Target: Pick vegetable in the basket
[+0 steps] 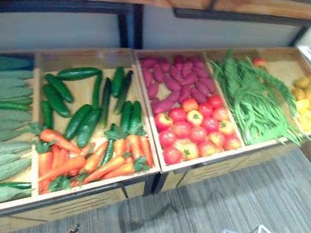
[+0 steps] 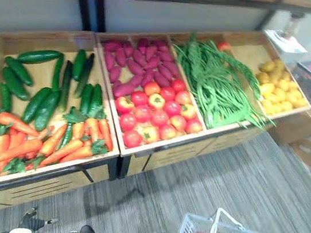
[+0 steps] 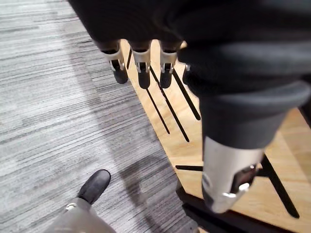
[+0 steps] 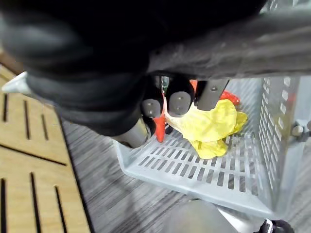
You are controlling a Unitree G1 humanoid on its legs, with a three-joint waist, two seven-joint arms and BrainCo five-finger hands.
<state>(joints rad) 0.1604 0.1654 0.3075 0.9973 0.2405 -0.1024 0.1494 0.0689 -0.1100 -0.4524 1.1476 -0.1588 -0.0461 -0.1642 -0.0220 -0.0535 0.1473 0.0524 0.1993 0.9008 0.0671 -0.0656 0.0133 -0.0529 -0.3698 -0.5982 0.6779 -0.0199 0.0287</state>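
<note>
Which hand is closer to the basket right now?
Right. The right hand is directly over the basket, fingers curled; the left hand hangs by the wooden stand, away from it.

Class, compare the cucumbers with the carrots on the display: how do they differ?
The cucumbers are dark green; the carrots are orange with leafy green tops. Cucumbers have blunt ends; carrots taper to points. Cucumbers lie at the back of the crate, carrots at its front. Both are long and share that crate.

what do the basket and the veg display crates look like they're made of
Basket: likely pale grey plastic, smooth; walls and floor moulded in rows of slots. Crates: light wood or wood-look board, matte; grain and cut slots show on the panels.
</note>
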